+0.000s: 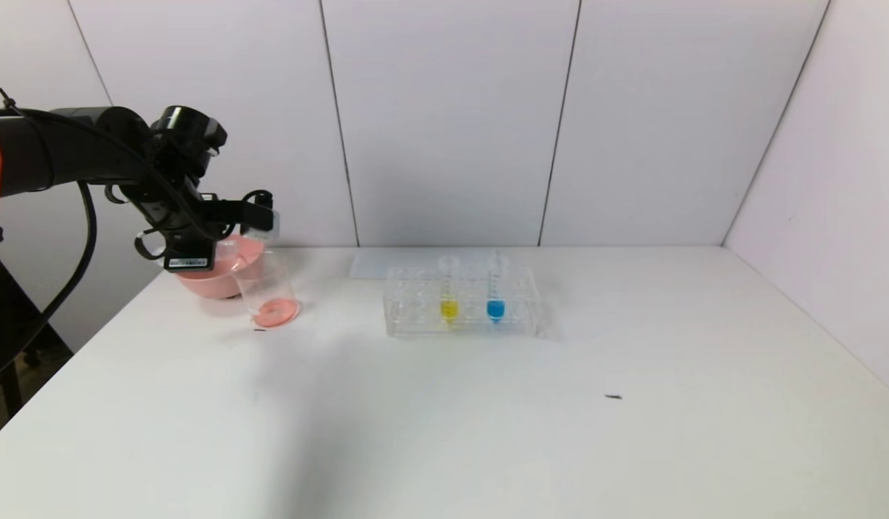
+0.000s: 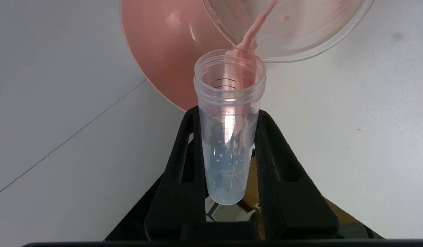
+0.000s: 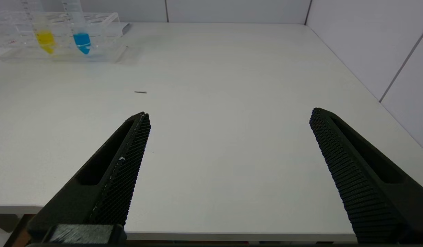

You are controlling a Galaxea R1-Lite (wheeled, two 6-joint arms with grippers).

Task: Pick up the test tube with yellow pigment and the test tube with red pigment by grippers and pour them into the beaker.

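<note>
My left gripper (image 1: 255, 215) hangs over the beaker (image 1: 267, 288) at the table's far left and is shut on the test tube with red pigment (image 2: 228, 137). The tube is tipped mouth-down. A pink-red stream runs from its mouth into the beaker (image 2: 300, 37), and a pink pool lies on the beaker's bottom. The test tube with yellow pigment (image 1: 449, 292) stands upright in the clear rack (image 1: 408, 306) at mid-table, also seen as the yellow tube (image 3: 45, 36) in the right wrist view. My right gripper (image 3: 228, 116) is open and empty over the table's near edge.
A pink bowl (image 1: 206, 277) sits right behind the beaker, under my left wrist. A blue-tipped tube (image 1: 495, 292) stands beside the yellow one in the rack. A small dark speck (image 1: 613, 396) lies on the white table. White walls close off the back and right.
</note>
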